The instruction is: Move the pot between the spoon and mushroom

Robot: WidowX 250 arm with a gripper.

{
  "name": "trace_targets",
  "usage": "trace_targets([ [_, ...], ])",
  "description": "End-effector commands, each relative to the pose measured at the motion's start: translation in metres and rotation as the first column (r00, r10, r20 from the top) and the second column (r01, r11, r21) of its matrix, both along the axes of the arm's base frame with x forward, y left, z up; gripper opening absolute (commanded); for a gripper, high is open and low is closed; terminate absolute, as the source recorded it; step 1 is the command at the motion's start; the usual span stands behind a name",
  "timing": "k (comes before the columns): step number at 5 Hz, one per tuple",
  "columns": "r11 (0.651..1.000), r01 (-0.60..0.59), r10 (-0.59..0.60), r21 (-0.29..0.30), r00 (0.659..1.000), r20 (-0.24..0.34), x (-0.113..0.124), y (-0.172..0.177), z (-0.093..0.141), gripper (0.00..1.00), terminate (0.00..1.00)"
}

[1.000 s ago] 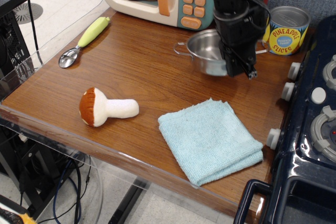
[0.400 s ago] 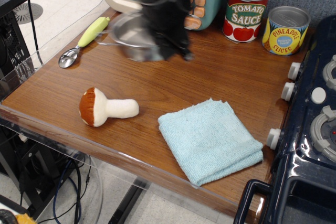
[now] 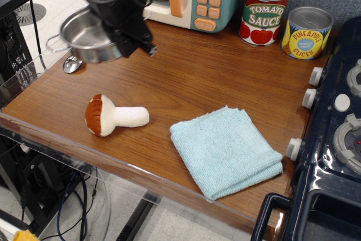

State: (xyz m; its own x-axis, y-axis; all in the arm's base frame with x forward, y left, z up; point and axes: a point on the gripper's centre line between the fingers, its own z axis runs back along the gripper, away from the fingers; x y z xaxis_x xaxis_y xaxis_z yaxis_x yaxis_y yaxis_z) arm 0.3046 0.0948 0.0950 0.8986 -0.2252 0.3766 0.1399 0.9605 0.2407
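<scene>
The pot (image 3: 87, 36) is thin polished steel, so I judge it light, rigid and slick; the rim is the sensible place to pinch it, since the wire loop handle showing on its left looks too thin and springy for a sure hold; a rim grip can let a smooth pot tip or slide, so it wants gentle carrying. The gripper (image 3: 135, 42) stands at the pot's right side, its jaws closed on the right rim as far as I can judge, though the dark body hides the contact itself; the pot hangs off to the jaws' left, held above the bench (image 3: 197, 83) at its far left corner. It covers most of the spoon (image 3: 72, 65), whose silver bowl alone peeps out below it; the mushroom (image 3: 114, 115) lies nearer the front edge, well apart from the pot.
</scene>
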Motion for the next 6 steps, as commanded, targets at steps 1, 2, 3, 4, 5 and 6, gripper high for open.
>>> trace_targets([
  [1, 0.997, -0.079, 0.08, 0.015, 0.996, -0.051, 0.017, 0.019, -0.033, 0.0, 0.0],
  [2, 0.996, -0.092, 0.092, 0.013, 0.991, -0.096, 0.019, 0.024, -0.047, 0.0, 0.0],
  [3, 0.997, -0.077, 0.078, 0.014, 0.991, -0.112, 0.02, 0.022, -0.053, 0.0, 0.0],
  [4, 0.998, -0.068, 0.069, 0.011, 0.99, -0.127, 0.018, 0.019, -0.056, 1.0, 0.0],
  [5, 0.997, -0.076, 0.076, 0.006, 0.99, -0.121, 0.018, 0.016, -0.056, 1.0, 0.0],
  [6, 0.998, -0.066, 0.066, 0.011, 0.99, -0.121, 0.018, 0.011, -0.054, 1.0, 0.0],
])
